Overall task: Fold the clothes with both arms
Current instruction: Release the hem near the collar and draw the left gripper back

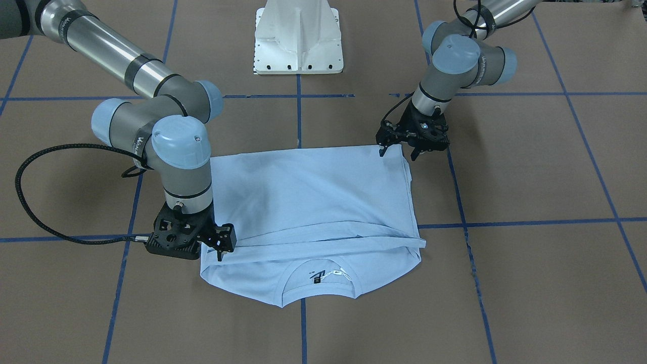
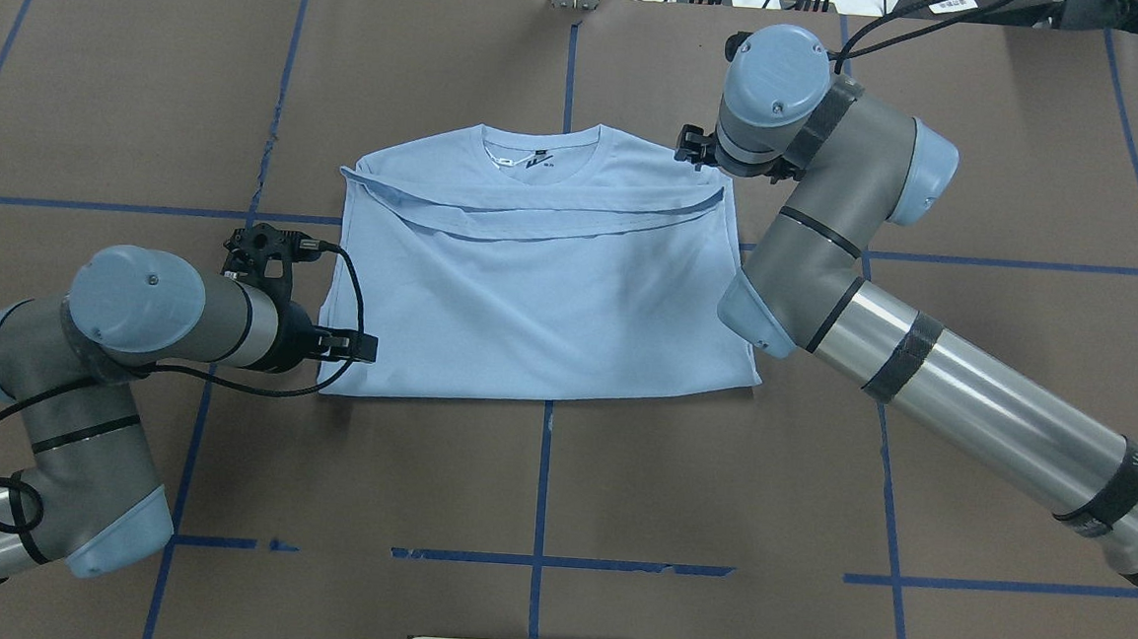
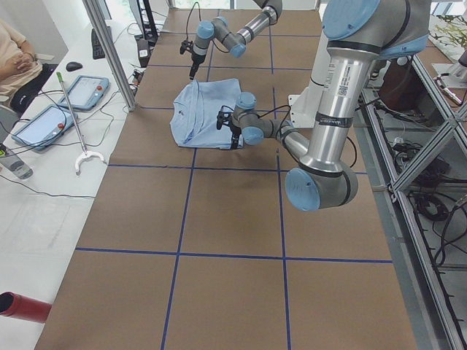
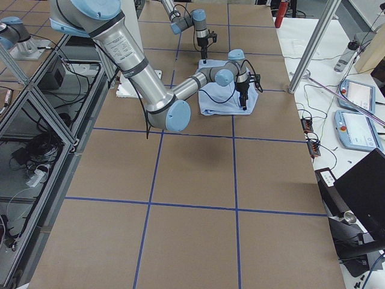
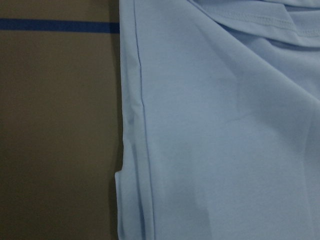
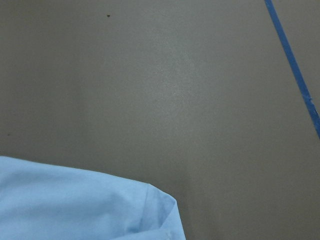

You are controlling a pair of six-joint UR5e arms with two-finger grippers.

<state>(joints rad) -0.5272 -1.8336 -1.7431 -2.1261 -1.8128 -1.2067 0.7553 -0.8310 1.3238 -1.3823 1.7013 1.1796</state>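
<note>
Left gripper (image 1: 398,153) sits at the near-left corner of the T-shirt (image 2: 531,297), fingers spread, holding nothing as far as I can see. The shirt's lying flat in the middle of the table (image 2: 540,476), sleeves tucked in and the hem (image 2: 535,221) folded up to just short of the collar (image 2: 540,145). I'd say it's mostly done, with probably one more fold plus a tidy-up, since that hem sags unevenly. Right gripper (image 1: 221,247) is over at the far-right shoulder corner, and its fingers are open, so it's not gripping anything. The black neck label (image 2: 539,160) has a white mark, too small to read. The lettering on the arm bands (image 1: 65,23) isn't legible either.
</note>
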